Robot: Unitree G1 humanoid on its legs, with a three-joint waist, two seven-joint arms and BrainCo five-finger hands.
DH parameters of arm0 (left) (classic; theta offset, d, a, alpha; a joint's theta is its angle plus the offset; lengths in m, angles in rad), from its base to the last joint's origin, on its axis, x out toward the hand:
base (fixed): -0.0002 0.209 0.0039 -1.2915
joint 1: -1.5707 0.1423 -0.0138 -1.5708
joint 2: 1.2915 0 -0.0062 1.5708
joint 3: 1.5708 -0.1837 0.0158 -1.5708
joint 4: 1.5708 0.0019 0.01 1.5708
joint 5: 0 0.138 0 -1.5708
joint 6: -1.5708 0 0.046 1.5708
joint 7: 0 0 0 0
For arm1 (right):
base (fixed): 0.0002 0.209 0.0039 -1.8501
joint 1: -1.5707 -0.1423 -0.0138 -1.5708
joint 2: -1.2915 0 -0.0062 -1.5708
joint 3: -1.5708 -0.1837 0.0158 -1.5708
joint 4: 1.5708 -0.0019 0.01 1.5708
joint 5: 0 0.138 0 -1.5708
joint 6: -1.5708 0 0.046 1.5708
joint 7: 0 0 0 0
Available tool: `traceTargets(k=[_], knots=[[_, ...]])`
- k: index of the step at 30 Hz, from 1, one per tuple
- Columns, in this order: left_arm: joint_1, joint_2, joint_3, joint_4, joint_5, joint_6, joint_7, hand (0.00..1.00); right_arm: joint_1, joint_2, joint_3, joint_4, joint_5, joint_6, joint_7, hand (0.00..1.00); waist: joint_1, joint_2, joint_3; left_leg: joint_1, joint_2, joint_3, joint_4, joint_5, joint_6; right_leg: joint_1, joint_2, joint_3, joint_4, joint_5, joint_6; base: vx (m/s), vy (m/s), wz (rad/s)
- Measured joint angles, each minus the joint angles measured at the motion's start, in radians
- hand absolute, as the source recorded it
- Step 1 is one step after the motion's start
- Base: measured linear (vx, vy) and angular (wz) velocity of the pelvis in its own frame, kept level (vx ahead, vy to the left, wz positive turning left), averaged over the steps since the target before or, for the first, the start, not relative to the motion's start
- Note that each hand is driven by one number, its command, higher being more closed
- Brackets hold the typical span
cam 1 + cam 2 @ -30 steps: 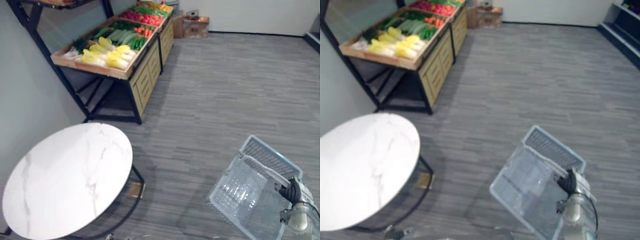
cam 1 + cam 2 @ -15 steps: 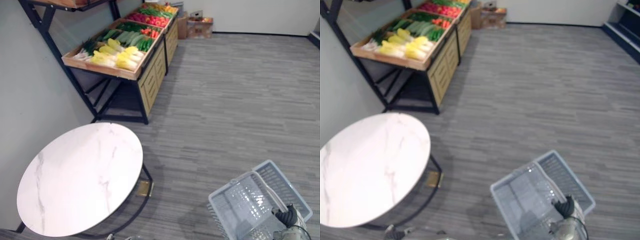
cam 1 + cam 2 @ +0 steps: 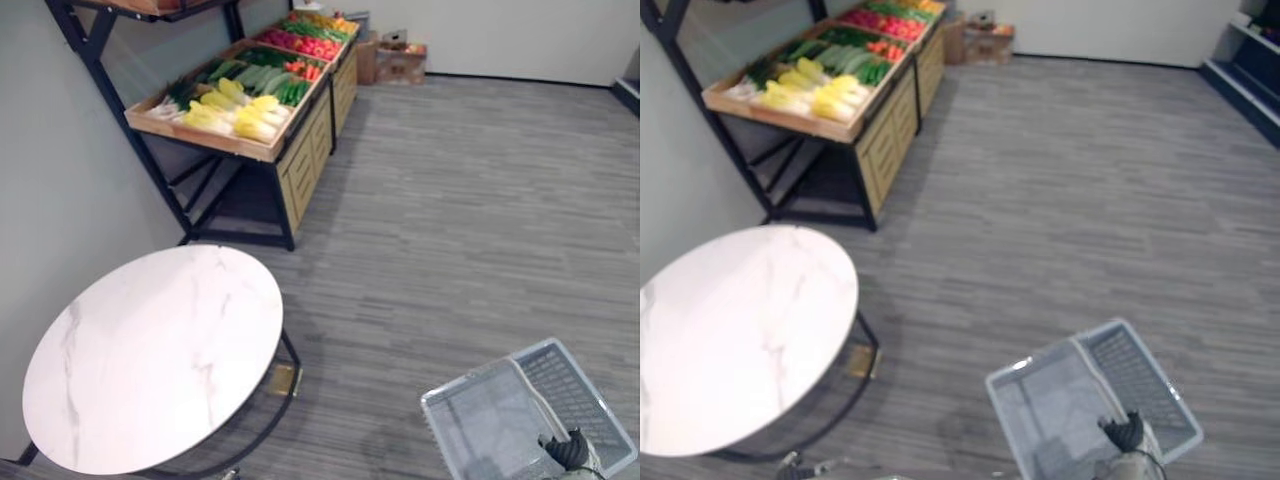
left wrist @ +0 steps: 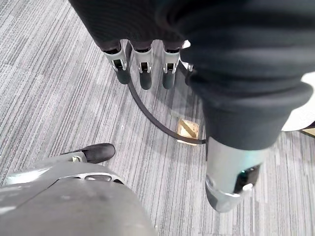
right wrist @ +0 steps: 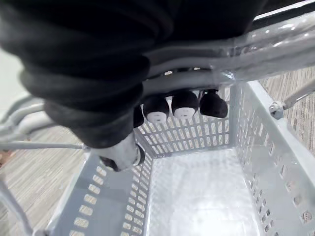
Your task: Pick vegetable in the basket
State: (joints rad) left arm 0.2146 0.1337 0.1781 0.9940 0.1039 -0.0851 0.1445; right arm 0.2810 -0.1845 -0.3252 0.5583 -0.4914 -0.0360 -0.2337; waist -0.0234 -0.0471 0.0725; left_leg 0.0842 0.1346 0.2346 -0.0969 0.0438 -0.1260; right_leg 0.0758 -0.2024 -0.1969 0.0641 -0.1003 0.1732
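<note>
No readable text anywhere here, no label, number or sign I can make out. The cardboard boxes (image 3: 400,62) by the far wall: any print on them is too small to tell. The wooden produce stand (image 3: 215,140) shows plain boards, and the grey plastic basket (image 3: 1145,380) shows plain mesh walls.

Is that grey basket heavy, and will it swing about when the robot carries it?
Probably light: the basket is empty, with holey plastic-looking walls. It may swing, since the right hand holds only its thin handle.
</note>
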Motion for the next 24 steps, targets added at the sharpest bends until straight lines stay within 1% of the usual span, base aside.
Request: traceTargets(k=[2,5,7,8,9,10,11,12,13,14,15,16,17,18,19,20,21,22,23,24], knots=[[-0.001,0.004,-0.011,-0.001,0.023,0.001,0.007,0.0,-0.003,0.0,0.005,0.011,0.0,0.0,-0.001,1.0,0.0,-0.006,0.001,0.0,0.0,0.002,0.001,-0.001,-0.001,0.0,0.0,0.002,-0.001,0.0,0.0,0.0,0.0,0.0],[-0.002,0.011,-0.014,-0.001,0.04,0.002,0.016,0.0,-0.004,-0.003,0.019,0.011,-0.001,0.0,-0.006,1.0,0.001,-0.008,0.005,0.0,0.003,0.002,0.004,-0.004,-0.004,0.0,0.003,0.002,0.006,-0.006,-0.007,0.0,-0.002,0.01],[-0.012,0.02,-0.013,-0.001,0.063,0.009,0.033,0.0,-0.009,-0.003,0.021,0.01,-0.001,0.0,-0.007,1.0,0.004,-0.009,0.021,-0.039,0.019,-0.005,0.098,-0.05,-0.004,0.001,0.007,-0.002,0.027,-0.019,-0.027,0.0,-0.028,0.06],[-0.016,0.026,-0.012,-0.001,0.074,0.011,0.046,0.0,-0.018,-0.005,0.023,0.006,-0.001,0.0,-0.007,1.0,0.007,-0.007,0.039,-0.082,0.039,-0.016,0.214,-0.103,-0.001,0.002,0.013,-0.004,0.048,-0.042,-0.034,-0.05,-0.069,0.13],[-0.016,0.027,-0.005,-0.002,0.076,0.013,0.049,0.0,-0.023,-0.013,0.031,0.004,-0.001,0.0,-0.008,1.0,0.006,0.004,0.051,-0.129,0.061,-0.034,0.332,-0.138,0.009,0.009,0.02,-0.012,0.066,-0.067,-0.037,-0.05,-0.074,0.19],[-0.016,0.027,-0.002,-0.003,0.076,0.016,0.049,0.0,-0.024,-0.017,0.034,0.004,-0.001,0.0,-0.007,1.0,0.007,-0.002,0.055,-0.153,0.068,-0.04,0.397,-0.147,0.024,0.02,0.021,-0.015,0.073,-0.078,-0.035,-0.06,-0.096,0.21],[-0.008,0.022,0.01,-0.011,0.075,0.02,0.051,0.0,-0.022,-0.041,0.047,0.002,-0.001,-0.001,-0.006,1.0,0.023,0.014,0.073,-0.214,0.082,-0.09,0.554,-0.145,0.03,0.035,0.027,-0.014,0.095,-0.095,-0.042,-0.03,-0.059,0.06],[-0.005,0.021,0.011,-0.014,0.075,0.023,0.05,0.0,-0.021,-0.051,0.053,0.002,-0.001,-0.001,-0.005,1.0,0.031,0.017,0.073,-0.232,0.083,-0.114,0.596,-0.138,0.034,0.038,0.028,-0.01,0.102,-0.102,-0.039,-0.02,-0.063,-0.01],[0.0,0.02,0.013,-0.02,0.074,0.024,0.05,0.0,-0.024,-0.061,0.059,0.002,-0.001,-0.001,-0.001,1.0,0.037,0.022,0.076,-0.253,0.082,-0.139,0.641,-0.117,0.031,0.043,0.027,-0.008,0.109,-0.108,-0.043,0.0,0.0,0.0],[-0.001,0.02,0.015,-0.022,0.074,0.024,0.05,0.0,-0.026,-0.065,0.059,0.0,-0.002,-0.001,0.002,1.0,0.046,0.013,0.081,-0.282,0.083,-0.149,0.682,-0.087,0.026,0.051,0.015,-0.008,0.107,-0.11,-0.046,0.03,0.005,0.04],[-0.008,0.018,0.016,-0.023,0.074,0.023,0.048,0.0,-0.026,-0.07,0.058,-0.004,-0.003,-0.001,0.003,1.0,0.054,0.006,0.087,-0.319,0.081,-0.164,0.713,-0.079,0.027,0.052,0.003,-0.006,0.104,-0.111,-0.048,0.05,0.042,0.05],[0.002,0.012,0.016,-0.022,0.074,0.023,0.046,0.0,-0.033,-0.082,0.057,-0.01,-0.007,-0.001,0.003,1.0,0.056,0.022,0.092,-0.327,0.075,-0.161,0.651,-0.107,0.024,0.051,-0.003,-0.002,0.102,-0.11,-0.051,0.04,0.05,0.0],[0.01,0.01,0.017,-0.021,0.074,0.023,0.045,0.0,-0.042,-0.09,0.057,-0.01,-0.01,-0.001,0.002,1.0,0.054,0.031,0.096,-0.328,0.069,-0.162,0.606,-0.111,0.023,0.05,-0.006,0.002,0.102,-0.111,-0.05,0.05,0.096,-0.1],[0.025,0.006,0.018,-0.019,0.074,0.023,0.044,0.0,-0.053,-0.107,0.057,-0.01,-0.01,0.001,0.003,1.0,0.054,0.051,0.099,-0.326,0.06,-0.163,0.499,-0.106,0.024,0.049,-0.009,0.014,0.1,-0.113,-0.046,0.08,0.16,-0.15],[0.035,0.006,0.019,-0.017,0.074,0.024,0.044,0.0,-0.054,-0.122,0.056,-0.01,-0.01,0.001,0.002,1.0,0.055,0.071,0.097,-0.325,0.055,-0.165,0.373,-0.09,0.023,0.049,-0.01,0.017,0.099,-0.12,-0.035,0.09,0.193,-0.17],[0.041,0.005,0.019,-0.017,0.075,0.024,0.043,0.0,-0.054,-0.129,0.057,-0.01,-0.01,0.001,0.002,1.0,0.055,0.082,0.095,-0.322,0.055,-0.165,0.317,-0.086,0.023,0.05,-0.008,0.02,0.099,-0.126,-0.026,0.13,0.243,-0.33],[0.052,0.004,0.022,-0.013,0.075,0.025,0.041,0.0,-0.061,-0.132,0.059,-0.008,-0.011,0.005,0.003,1.0,0.066,0.09,0.095,-0.308,0.051,-0.162,0.293,-0.021,-0.003,0.053,-0.012,0.048,0.097,-0.134,-0.013,0.18,0.241,-0.49],[0.064,0.004,0.024,-0.006,0.075,0.025,0.04,0.0,-0.065,-0.123,0.075,-0.011,-0.012,0.007,0.004,1.0,0.08,0.082,0.082,-0.313,0.031,-0.141,0.324,-0.044,0.004,0.067,-0.021,0.088,0.076,-0.142,-0.018,0.22,0.217,-0.41],[0.06,0.002,0.024,-0.007,0.075,0.025,0.039,0.0,-0.065,-0.122,0.081,-0.014,-0.012,0.005,0.004,1.0,0.074,0.077,0.08,-0.325,0.026,-0.14,0.356,-0.064,0.008,0.066,-0.019,0.109,0.08,-0.142,-0.02,0.27,0.17,-0.13],[0.05,0.004,0.024,-0.009,0.075,0.022,0.036,0.0,-0.076,-0.118,0.088,-0.014,-0.01,0.005,0.005,1.0,0.064,0.063,0.084,-0.357,0.014,-0.139,0.43,-0.116,0.016,0.065,-0.026,0.138,0.076,-0.137,-0.022,0.27,0.182,-0.01]])
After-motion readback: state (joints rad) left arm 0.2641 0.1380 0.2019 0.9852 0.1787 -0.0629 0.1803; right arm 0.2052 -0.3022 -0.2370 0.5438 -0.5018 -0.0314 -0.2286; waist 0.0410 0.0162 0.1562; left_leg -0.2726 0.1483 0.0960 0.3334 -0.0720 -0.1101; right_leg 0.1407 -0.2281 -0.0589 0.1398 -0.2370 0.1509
